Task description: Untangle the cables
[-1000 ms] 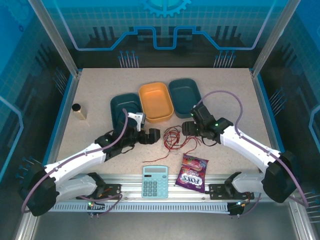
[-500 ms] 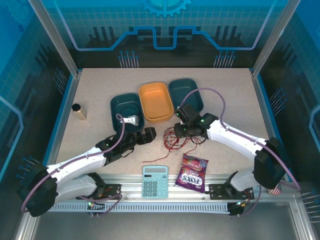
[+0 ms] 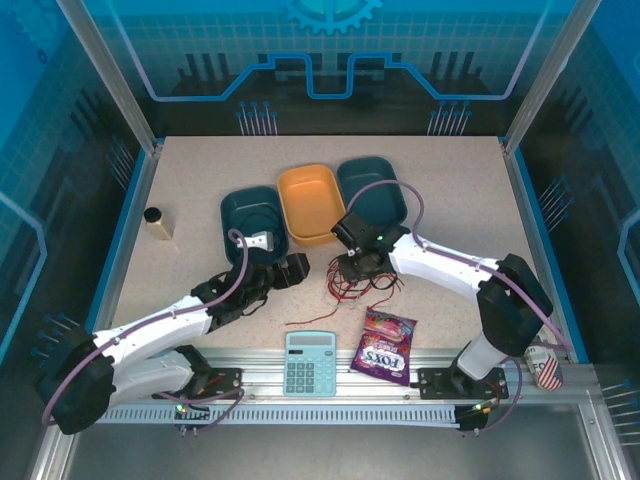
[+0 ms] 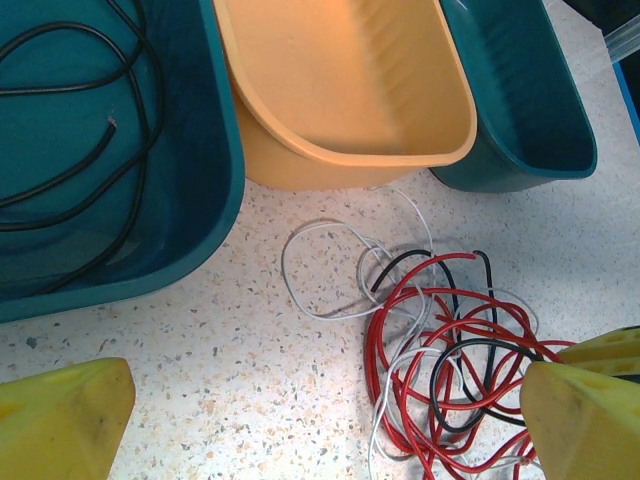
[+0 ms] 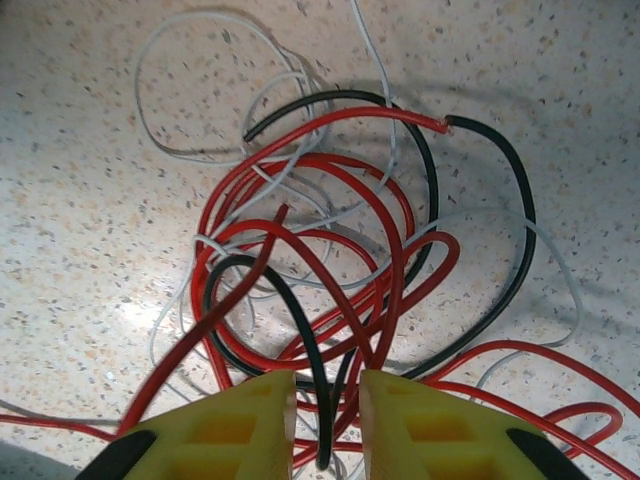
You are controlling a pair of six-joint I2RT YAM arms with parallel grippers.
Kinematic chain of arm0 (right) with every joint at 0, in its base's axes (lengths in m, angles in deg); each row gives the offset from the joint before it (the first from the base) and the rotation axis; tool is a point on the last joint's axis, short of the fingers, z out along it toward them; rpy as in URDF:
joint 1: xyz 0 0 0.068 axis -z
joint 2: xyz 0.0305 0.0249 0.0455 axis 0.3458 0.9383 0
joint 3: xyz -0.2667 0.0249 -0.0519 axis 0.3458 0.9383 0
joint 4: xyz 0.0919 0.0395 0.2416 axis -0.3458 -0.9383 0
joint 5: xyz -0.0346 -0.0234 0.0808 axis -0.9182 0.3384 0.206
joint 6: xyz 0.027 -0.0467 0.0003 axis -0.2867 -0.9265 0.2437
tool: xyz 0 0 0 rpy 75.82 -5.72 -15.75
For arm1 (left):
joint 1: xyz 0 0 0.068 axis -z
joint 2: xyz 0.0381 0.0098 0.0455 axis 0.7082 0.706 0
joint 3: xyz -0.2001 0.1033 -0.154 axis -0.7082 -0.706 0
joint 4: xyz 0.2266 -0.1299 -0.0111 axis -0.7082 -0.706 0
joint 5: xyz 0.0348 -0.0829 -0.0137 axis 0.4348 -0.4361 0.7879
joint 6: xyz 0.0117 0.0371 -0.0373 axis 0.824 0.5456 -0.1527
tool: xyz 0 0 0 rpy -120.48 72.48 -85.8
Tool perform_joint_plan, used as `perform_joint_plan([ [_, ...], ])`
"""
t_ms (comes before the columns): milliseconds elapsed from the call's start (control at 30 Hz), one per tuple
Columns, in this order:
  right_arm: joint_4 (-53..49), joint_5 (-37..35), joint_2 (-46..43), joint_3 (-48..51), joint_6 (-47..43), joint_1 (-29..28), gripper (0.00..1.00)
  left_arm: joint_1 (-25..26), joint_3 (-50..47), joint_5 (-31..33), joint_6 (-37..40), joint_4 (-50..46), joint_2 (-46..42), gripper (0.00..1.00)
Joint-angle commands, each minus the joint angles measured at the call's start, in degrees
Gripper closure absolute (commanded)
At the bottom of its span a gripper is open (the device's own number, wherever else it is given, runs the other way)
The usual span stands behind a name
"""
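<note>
The cables (image 3: 352,283) lie tangled on the table in front of the trays: red, black and pale grey loops (image 4: 440,350) wound through each other. My right gripper (image 3: 357,266) is down on the tangle. In the right wrist view its yellow fingers (image 5: 235,425) stand close together, not yet shut on a black strand (image 5: 300,345) and red strands (image 5: 395,300) that pass between them. My left gripper (image 3: 296,268) sits just left of the tangle, its jaws wide open (image 4: 330,425) over bare table, touching no cable. One red strand (image 3: 310,321) trails toward the calculator.
Three trays stand behind the tangle: teal (image 3: 240,205) with a black cord (image 4: 70,170) inside, orange (image 3: 312,203), and teal (image 3: 372,183). A calculator (image 3: 311,363) and a purple candy bag (image 3: 384,346) lie near the front edge. A small brown block (image 3: 156,222) stands far left.
My right arm swung left and came down onto the tangle, and its jaws closed from wide to narrow around strands. The left arm drew back slightly, still open.
</note>
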Motion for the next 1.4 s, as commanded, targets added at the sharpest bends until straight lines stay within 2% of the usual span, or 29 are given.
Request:
perform_joint_plan([
  [0, -2.17, -0.68, 1.21, -1.63, -0.02, -0.75, 0.75, 0.31, -0.54, 1.06, -0.66, 0.27, -0.81, 0.01],
  [200, -1.60, -1.24, 0.26, -1.63, -0.23, -1.16, 0.88, 0.27, -0.29, 1.03, -0.57, 0.29, -0.43, 0.01],
  [567, -2.26, -6.36, -9.54, -2.07, -2.21, -2.29, 0.89, 0.28, 1.04, 0.04, 0.65, -0.19, -0.46, 0.01],
  [833, -0.88, -7.00, -15.72, -2.83, -4.51, -2.37, 0.89, 0.30, 2.51, -2.53, 3.32, 0.55, -0.99, 0.01],
  [1167, 1.33, -8.08, -20.90, -3.52, -6.40, -2.33, 0.90, 0.29, 3.62, -14.51, 11.71, 11.12, -1.12, 0.01],
  [1367, 4.47, -6.79, -22.99, -2.96, -7.26, -2.28, 0.90, 0.31, 4.99, -20.22, 14.10, 16.54, -1.10, 0.01],
])
